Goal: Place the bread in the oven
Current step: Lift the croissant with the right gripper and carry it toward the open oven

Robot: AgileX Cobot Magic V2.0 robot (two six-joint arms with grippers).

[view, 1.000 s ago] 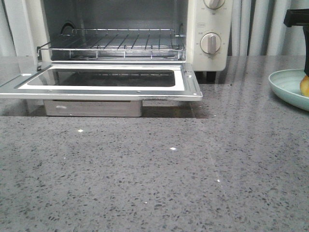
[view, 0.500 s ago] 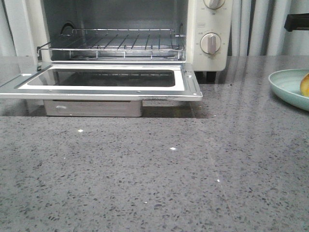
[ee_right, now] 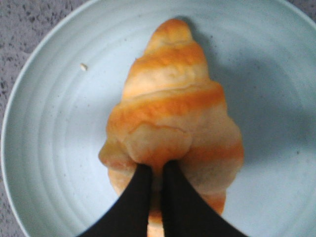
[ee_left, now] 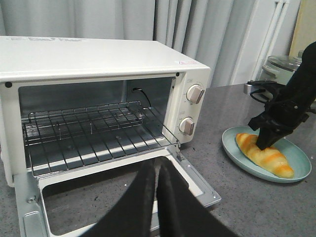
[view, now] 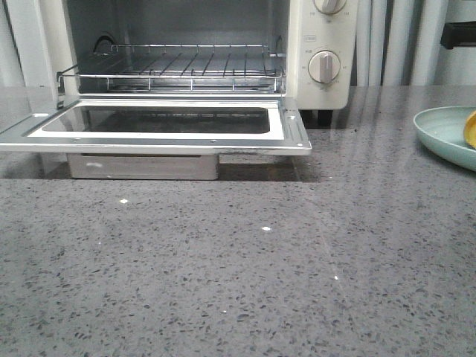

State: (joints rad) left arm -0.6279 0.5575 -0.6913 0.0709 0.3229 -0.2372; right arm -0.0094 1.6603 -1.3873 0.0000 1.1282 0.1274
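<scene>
The bread [ee_right: 173, 113], a golden ridged roll, lies on a pale green plate [ee_right: 44, 138] to the right of the oven [ee_left: 98, 54]. My right gripper [ee_right: 157, 168] is shut on the bread's near end, pinching a fold of crust; it also shows in the left wrist view [ee_left: 262, 144] standing on the bread [ee_left: 264, 155]. The oven door [view: 290, 134] hangs open and flat, with the wire rack [view: 178, 67] bare inside. My left gripper [ee_left: 156, 165] is shut and empty, hovering before the open door. In the front view only a sliver of bread [view: 471, 129] shows.
The plate [view: 442, 130] sits at the right edge of the grey speckled countertop [view: 245, 268]. A black part of my right arm [view: 457, 33] shows at the upper right. Grey curtains hang behind, and a pale lidded appliance [ee_left: 284, 64] stands far right.
In the front view my right arm has shifted slightly to the right and down, leaving only a black part at the edge. The bread sliver sits slightly further right. The oven is unchanged.
</scene>
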